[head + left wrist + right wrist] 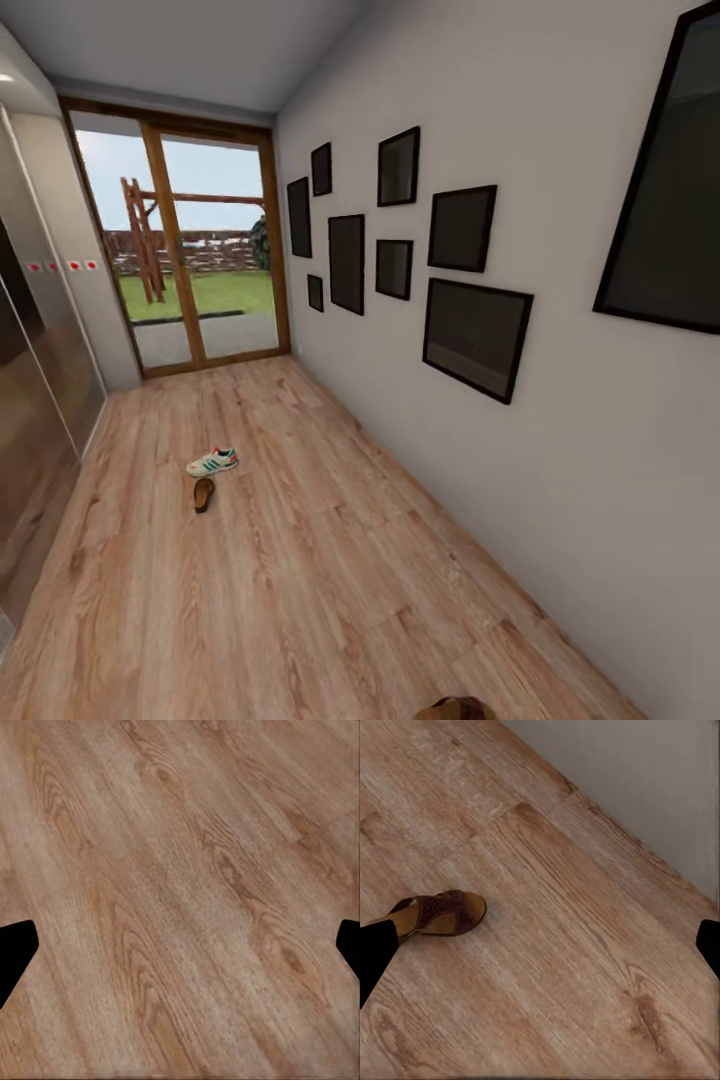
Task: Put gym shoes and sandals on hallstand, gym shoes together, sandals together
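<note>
Right gripper (540, 945) – open wide, holding nothing – hangs over the floor (585, 1005) near a sandal (442, 913) lying off to one fingertip's side.

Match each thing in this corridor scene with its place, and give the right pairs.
Things:
1. gym shoe
2. sandal
3. picture frames
4. glass door

Places:
A. on the right-hand wall
B. at the far end of the corridor
C. on the floor below the right claw's camera, near the wall
D. on the floor mid-corridor, beside another sandal

Pairs: 1-D, 2-C, 3-A, 4-B
</note>
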### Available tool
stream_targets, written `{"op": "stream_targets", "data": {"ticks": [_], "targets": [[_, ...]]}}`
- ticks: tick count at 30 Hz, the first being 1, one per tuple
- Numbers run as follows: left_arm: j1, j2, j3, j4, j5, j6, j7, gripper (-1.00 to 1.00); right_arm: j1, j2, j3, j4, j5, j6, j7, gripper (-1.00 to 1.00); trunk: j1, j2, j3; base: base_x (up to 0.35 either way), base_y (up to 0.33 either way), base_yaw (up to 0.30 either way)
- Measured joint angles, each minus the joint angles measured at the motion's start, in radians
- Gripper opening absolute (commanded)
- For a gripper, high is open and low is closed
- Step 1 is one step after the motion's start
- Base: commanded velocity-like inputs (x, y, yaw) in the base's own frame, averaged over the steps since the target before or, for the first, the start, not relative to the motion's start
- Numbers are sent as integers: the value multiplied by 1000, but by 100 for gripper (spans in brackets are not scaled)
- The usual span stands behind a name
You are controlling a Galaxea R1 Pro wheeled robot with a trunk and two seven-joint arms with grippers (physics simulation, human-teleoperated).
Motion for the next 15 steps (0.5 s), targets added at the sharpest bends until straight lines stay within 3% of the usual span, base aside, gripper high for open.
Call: {"op": "stream_targets", "data": {"ticks": [9,15], "targets": [[0,-31,-1,18,-5,-3,-2,100,0,0,0,0,0,0,0,100,0,0,0,0,0,-290],[0,-73,-6,21,-16,-2,-6,100,0,0,0,0,0,0,0,100,0,0,0,0,0,-290]]}}
